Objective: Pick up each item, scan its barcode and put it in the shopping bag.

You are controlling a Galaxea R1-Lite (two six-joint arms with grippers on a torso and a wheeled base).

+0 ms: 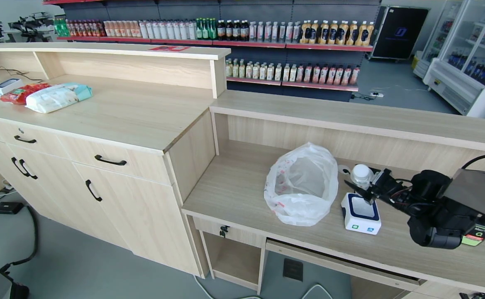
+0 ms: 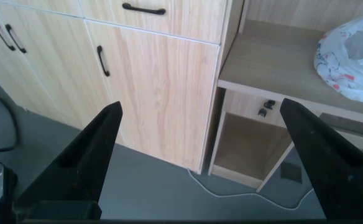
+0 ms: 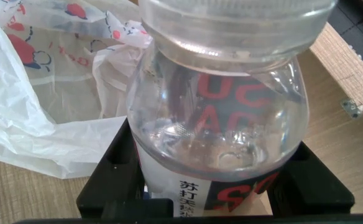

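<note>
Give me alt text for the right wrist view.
A clear bottle with a red-printed label is gripped in the right tool, close to the camera. Beside it lies the white shopping bag on the wooden counter.

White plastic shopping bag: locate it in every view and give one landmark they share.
Head view: the white plastic shopping bag stands open on the light wood lower counter, beside the white scanner.
Left wrist view: the bag sits on that counter, above the open cubby.
Right wrist view: the bag lies behind the clear plastic bottle.
Shared landmark: the lower counter.
</note>
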